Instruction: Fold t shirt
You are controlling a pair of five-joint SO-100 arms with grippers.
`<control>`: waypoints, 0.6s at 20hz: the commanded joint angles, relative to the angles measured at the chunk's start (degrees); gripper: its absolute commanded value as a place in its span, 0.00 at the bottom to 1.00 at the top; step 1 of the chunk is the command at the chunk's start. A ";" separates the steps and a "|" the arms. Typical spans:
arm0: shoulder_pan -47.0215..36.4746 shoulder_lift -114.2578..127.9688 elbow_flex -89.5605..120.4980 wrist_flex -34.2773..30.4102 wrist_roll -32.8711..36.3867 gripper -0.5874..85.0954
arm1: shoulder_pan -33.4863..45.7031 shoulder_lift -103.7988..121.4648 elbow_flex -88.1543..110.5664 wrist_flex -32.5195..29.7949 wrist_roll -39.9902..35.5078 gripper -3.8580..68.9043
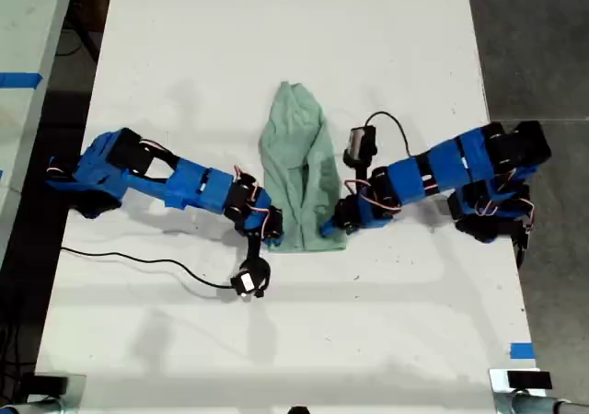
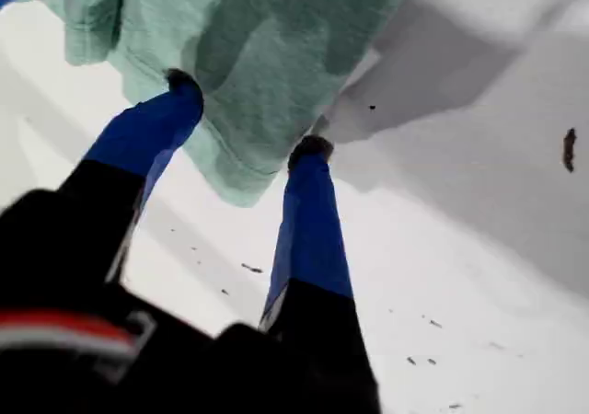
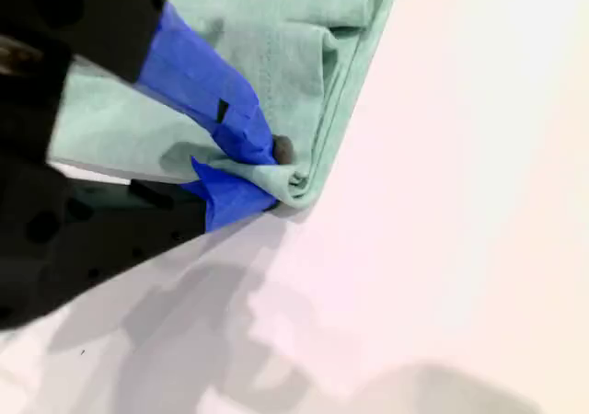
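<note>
While my second gripper (image 3: pixel 271 170) pinches the t shirt (image 1: pixel 299 170) corner, my first gripper (image 2: pixel 248 124) stands spread at the hem. Lifting one-sided could drag the fold askew.

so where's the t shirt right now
The t shirt lies near the middle of the white table in the exterior view, between the two arms, my second gripper pinching one lower corner and my first gripper open at another.

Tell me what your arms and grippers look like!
Both arms are made of bright blue blocks with black motors and thin red and white wires. My first gripper and my second gripper have blue fingers with dark tips. A black cable trails across the white table.
</note>
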 commanded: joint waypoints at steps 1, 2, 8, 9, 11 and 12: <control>-0.70 0.35 -1.76 -1.23 0.62 0.00 | -0.35 -3.96 -0.26 -3.78 -0.70 0.08; -0.62 0.35 -1.76 -1.05 0.44 0.00 | -0.62 -5.80 -1.14 -2.90 0.00 0.08; 3.08 9.14 -1.85 0.79 0.44 0.00 | -5.36 -8.88 -33.49 21.18 -0.44 0.08; 3.34 12.30 -1.85 0.70 0.79 0.00 | -5.27 -10.72 -43.77 26.63 -1.85 0.08; 1.23 18.63 -1.41 2.29 2.20 0.00 | -0.62 -8.70 -49.48 29.00 -6.59 0.08; -0.88 21.53 -0.53 4.31 2.37 0.00 | 3.25 -5.80 -47.20 28.39 -9.05 0.08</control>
